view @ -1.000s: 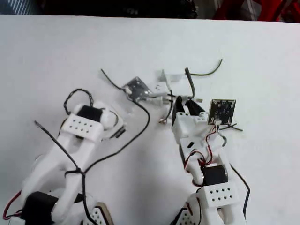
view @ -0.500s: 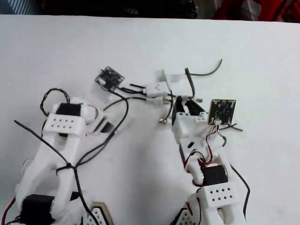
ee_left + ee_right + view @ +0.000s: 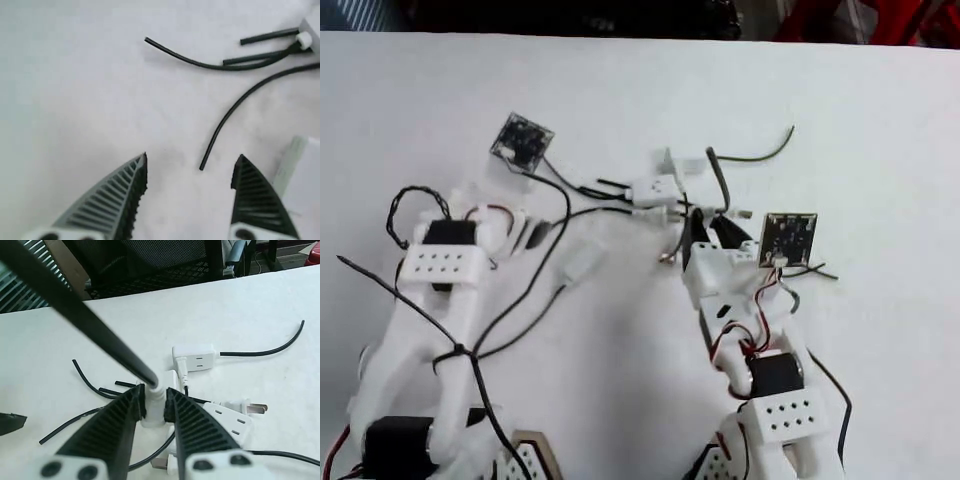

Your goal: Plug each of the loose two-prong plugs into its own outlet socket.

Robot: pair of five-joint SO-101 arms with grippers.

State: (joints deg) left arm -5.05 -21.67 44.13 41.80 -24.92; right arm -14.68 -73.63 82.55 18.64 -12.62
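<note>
- The right jaws are clamped narrow on a white plug point(image 3: 154, 412), gripping its body so that its cord point(image 3: 75, 313) rises free between them. The plug sits among the outlets and other plugs, not lined up with a socket.
- The left jaws gape wide over bare bench point(image 3: 75, 75), close beside a white block. They hold nothing, with a loose cord end point(image 3: 217, 129) between them.
- A second plug point(image 3: 231, 416) lies near the socket, prongs bare.
</note>
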